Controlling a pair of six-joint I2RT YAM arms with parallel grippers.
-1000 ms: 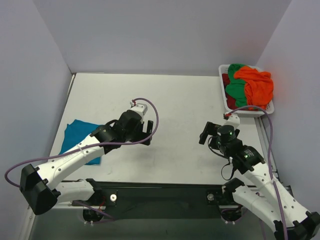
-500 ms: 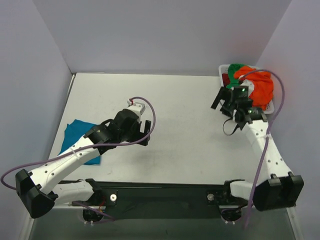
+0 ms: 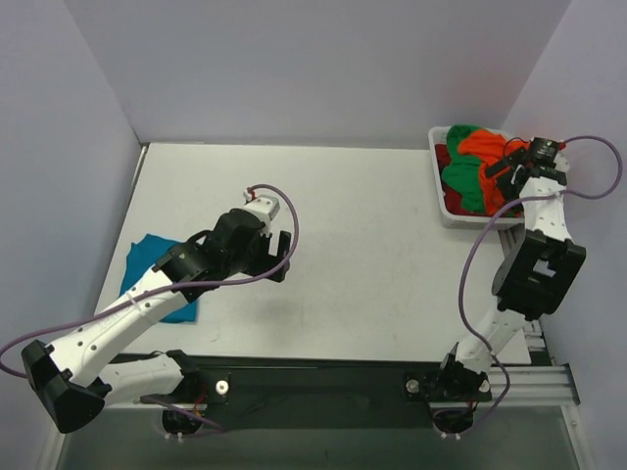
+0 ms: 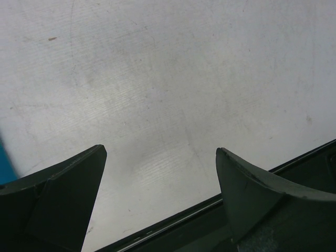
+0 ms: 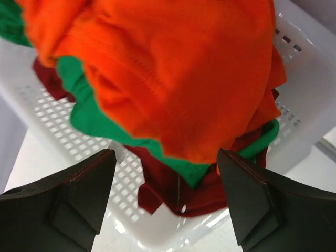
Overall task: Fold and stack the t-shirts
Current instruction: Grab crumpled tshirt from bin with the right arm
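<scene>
Both wide open, both empty: right gripper (image 3: 505,168) over the basket (image 3: 441,208), left gripper (image 3: 282,253) over the table (image 3: 372,225).
Top view: teal t-shirt (image 3: 147,259) flat near the table's left edge; orange t-shirt (image 3: 480,145), green t-shirt (image 3: 460,186) and dark red t-shirt (image 3: 443,157) heaped in the basket. Left wrist: fingers (image 4: 63,199) spread above bare tabletop. Right wrist: spread just above the orange heap, no cloth gripped.

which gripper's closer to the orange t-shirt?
Right. The right gripper is open just above the orange t-shirt in the basket; the left gripper is far off over the table.
</scene>
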